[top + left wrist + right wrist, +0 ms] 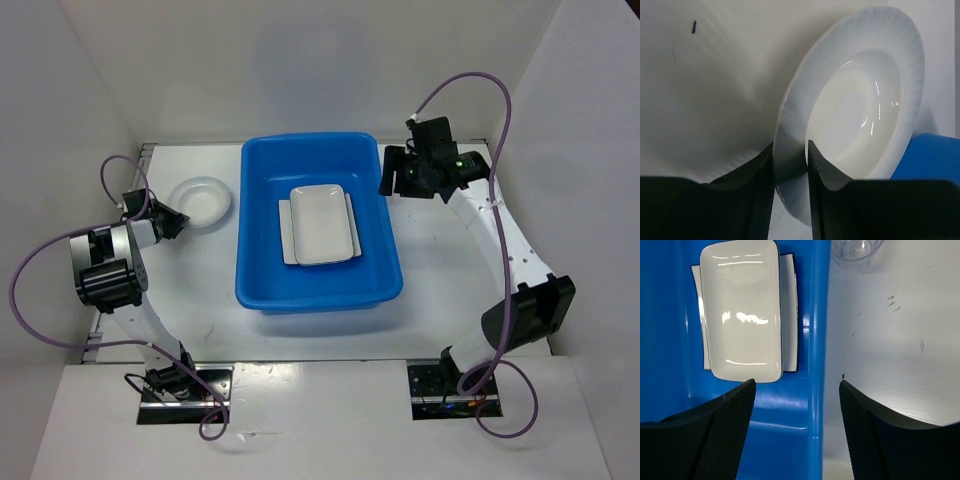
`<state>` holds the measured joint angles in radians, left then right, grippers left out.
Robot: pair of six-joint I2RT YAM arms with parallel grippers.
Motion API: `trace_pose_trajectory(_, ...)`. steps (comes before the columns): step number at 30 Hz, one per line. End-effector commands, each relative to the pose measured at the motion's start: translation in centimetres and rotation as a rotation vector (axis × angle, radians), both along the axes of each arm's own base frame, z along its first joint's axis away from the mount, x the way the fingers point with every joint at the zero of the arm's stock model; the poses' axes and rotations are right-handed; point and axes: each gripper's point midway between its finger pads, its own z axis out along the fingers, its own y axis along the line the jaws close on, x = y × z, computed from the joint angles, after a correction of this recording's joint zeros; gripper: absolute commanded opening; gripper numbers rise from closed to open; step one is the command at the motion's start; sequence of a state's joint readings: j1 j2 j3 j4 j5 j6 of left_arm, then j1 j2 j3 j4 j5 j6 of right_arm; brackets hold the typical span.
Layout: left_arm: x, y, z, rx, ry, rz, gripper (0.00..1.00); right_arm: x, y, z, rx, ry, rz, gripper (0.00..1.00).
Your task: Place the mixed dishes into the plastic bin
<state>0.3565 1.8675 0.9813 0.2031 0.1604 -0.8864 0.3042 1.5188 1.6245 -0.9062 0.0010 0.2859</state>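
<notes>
Faintly ribbed white bowl (855, 115) in black left claw (790, 150); bright-blue bin (816, 315), white plates (740, 310) under black right claw (797, 385).

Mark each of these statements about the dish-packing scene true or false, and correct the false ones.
1. Two white plates lie stacked inside the blue bin. True.
2. The left end effector is open and clear of the white bowl. False: it is shut on the bowl's rim.
3. The white bowl is already in the bin. False: it is outside the bin, off its left side.
4. The right end effector is open and holds nothing. True.
5. A clear cup sits on the table outside the bin. True.
</notes>
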Motion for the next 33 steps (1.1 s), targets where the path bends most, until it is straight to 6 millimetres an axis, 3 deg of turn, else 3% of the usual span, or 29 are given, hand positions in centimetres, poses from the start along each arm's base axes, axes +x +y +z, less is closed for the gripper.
trace_pose_trajectory(1, -0.5, 0.6, -0.4, -0.013, 0.003, 0.068, 0.36, 0.1, -0.6, -0.6, -0.023, 0.013, -0.007, 0.73)
trace_pose_trajectory(6, -0.2, 1.5, 1.7, 0.032, -0.036, 0.102, 0.26, 0.5, -0.9, -1.3, -0.029, 0.032, -0.018, 0.73)
trace_pose_trajectory(15, 0.7, 2.3, 8.9, 0.084, -0.169, 0.131, 0.22, 1.4, -0.7, -2.0, -0.032, 0.042, -0.018, 0.73)
trace_pose_trajectory(21, 1.2, 2.1, 10.3, 0.054, -0.200, 0.134, 0.07, 1.6, -0.3, -2.1, -0.025, 0.045, 0.002, 0.73)
trace_pose_trajectory(22, 1.3, 1.9, 10.3, 0.049, -0.201, 0.127, 0.00, 1.7, -0.3, -2.4, -0.028, 0.054, 0.002, 0.73)
trace_pose_trajectory(25, 2.1, 1.9, 12.1, 0.048, -0.238, 0.110, 0.00, 1.8, -0.1, -2.3, -0.019, 0.047, 0.008, 0.73)
trace_pose_trajectory(31, 3.4, 2.5, 17.9, 0.129, -0.317, 0.074, 0.00, 1.3, 0.5, -2.9, 0.005, 0.073, 0.035, 0.73)
trace_pose_trajectory(32, 4.1, 2.8, 20.2, 0.145, -0.363, 0.074, 0.00, 1.3, 0.5, -2.9, 0.005, 0.073, 0.035, 0.73)
trace_pose_trajectory(33, 4.4, 2.4, 21.1, 0.135, -0.382, 0.048, 0.00, 1.3, 0.7, -2.9, 0.012, 0.075, 0.042, 0.73)
